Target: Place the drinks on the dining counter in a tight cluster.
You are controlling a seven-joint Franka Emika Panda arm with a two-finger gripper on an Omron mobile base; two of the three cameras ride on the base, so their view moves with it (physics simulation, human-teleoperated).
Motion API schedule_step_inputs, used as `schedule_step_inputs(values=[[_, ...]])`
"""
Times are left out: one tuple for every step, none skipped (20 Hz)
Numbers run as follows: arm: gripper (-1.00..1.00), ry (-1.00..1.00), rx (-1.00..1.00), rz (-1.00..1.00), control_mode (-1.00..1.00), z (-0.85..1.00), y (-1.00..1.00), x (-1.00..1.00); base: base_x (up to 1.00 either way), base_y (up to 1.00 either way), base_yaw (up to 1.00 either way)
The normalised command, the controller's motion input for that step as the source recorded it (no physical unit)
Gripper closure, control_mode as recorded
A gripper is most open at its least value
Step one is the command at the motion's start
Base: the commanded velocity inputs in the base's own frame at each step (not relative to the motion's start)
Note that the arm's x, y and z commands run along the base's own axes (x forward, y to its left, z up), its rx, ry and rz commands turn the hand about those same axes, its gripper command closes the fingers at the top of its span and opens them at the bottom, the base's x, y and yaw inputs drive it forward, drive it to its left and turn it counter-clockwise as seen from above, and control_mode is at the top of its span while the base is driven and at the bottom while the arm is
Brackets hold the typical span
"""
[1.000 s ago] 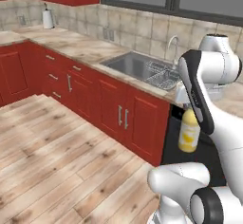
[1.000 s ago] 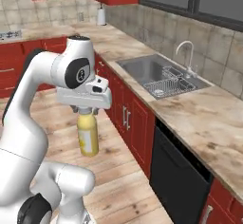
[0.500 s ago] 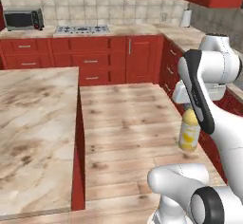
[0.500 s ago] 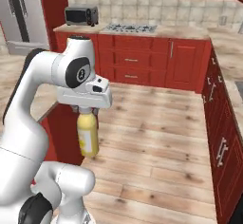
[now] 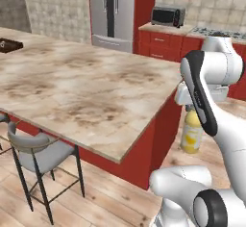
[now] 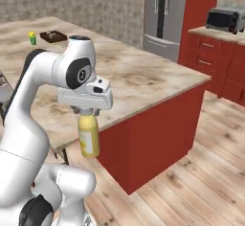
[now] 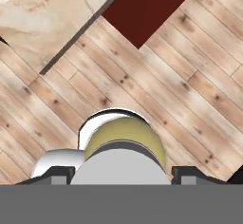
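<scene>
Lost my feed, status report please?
Gripper shut on juice bottle, carried upright. Dining counter alongside, bottle not over it yet. Nothing blocking.

Smooth, faintly glossy plastic on the stout yellow juice bottle (image 5: 191, 134) with pale matt cap, right of centre. Polished beige-brown marble pattern across the long table (image 5: 81, 91), left half. Matt red panelling on the table's side (image 6: 153, 134). Satin wood-plank floor (image 7: 190, 71). Brushed steel on the tall grey fridge (image 5: 110, 12), top.

Beside the steel fridge (image 5: 111, 10) stand red cabinets (image 5: 163, 48), a tiled wall (image 5: 53, 7), and plank flooring (image 6: 201, 172) before it.
</scene>
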Motion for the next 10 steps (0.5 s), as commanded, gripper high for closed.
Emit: schedule_step_inputs(values=[[1.00,0.00,0.00,0.00,1.00,0.00,0.00,0.00,-0.14,0.00,1.00],[1.00,0.00,0.00,0.00,1.00,0.00,0.00,0.00,0.00,0.00,0.93],[1.00,0.00,0.00,0.00,1.00,0.00,0.00,0.00,0.02,-0.30,0.73],[1.00,0.00,0.00,0.00,1.00,0.00,0.00,0.00,0.51,-0.30,0.50],[1.00,0.00,0.00,0.00,1.00,0.00,0.00,0.00,0.52,-0.37,0.37],[1.00,0.00,0.00,0.00,1.00,0.00,0.00,0.00,0.66,-0.39,0.30],[1.00,0.00,0.00,0.00,1.00,0.00,0.00,0.00,0.77,-0.45,0.31],[1.00,0.00,0.00,0.00,1.00,0.00,0.00,0.00,0.64,-0.59,0.29],[1.00,0.00,0.00,0.00,1.00,0.00,0.00,0.00,0.46,-0.82,0.23],[1.00,0.00,0.00,0.00,1.00,0.00,0.00,0.00,0.32,-0.86,0.19]])
